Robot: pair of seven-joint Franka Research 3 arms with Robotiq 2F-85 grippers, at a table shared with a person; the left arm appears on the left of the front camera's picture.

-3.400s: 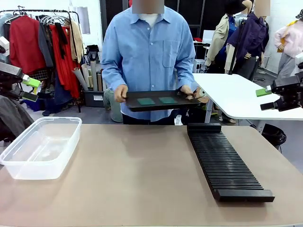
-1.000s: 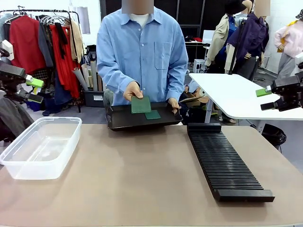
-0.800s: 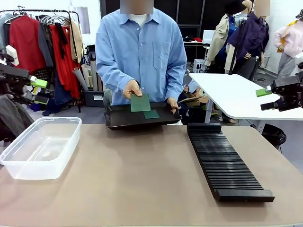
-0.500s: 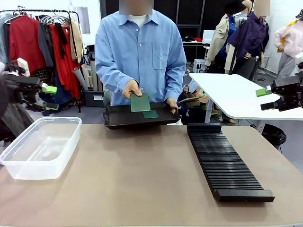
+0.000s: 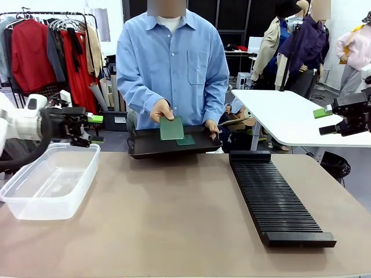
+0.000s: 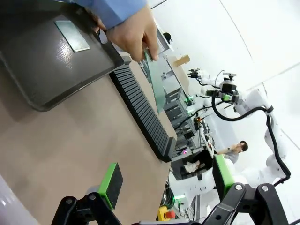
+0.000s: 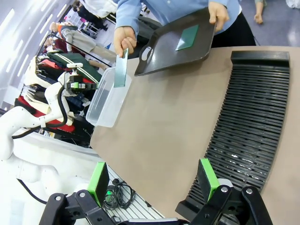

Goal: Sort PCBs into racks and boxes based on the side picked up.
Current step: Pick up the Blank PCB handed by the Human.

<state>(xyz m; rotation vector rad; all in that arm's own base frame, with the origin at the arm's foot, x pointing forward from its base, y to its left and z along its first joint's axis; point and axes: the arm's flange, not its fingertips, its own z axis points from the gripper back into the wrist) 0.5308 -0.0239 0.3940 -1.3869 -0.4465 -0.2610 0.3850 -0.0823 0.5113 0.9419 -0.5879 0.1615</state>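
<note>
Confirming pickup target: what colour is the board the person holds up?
Green, the thin rectangular circuit board; clearest in front view.

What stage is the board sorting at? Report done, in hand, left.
Done: nothing; no board sits in the long black slotted rack or clear plastic tub. In hand: the person's hand holds up one thin green circuit board; the open left claw hangs near the tub. Left: that and the second green board on the black tray.

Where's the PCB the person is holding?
Front view, far side, just left of centre: the PCB is held roughly upright in the person's hand, over the black tray.
</note>
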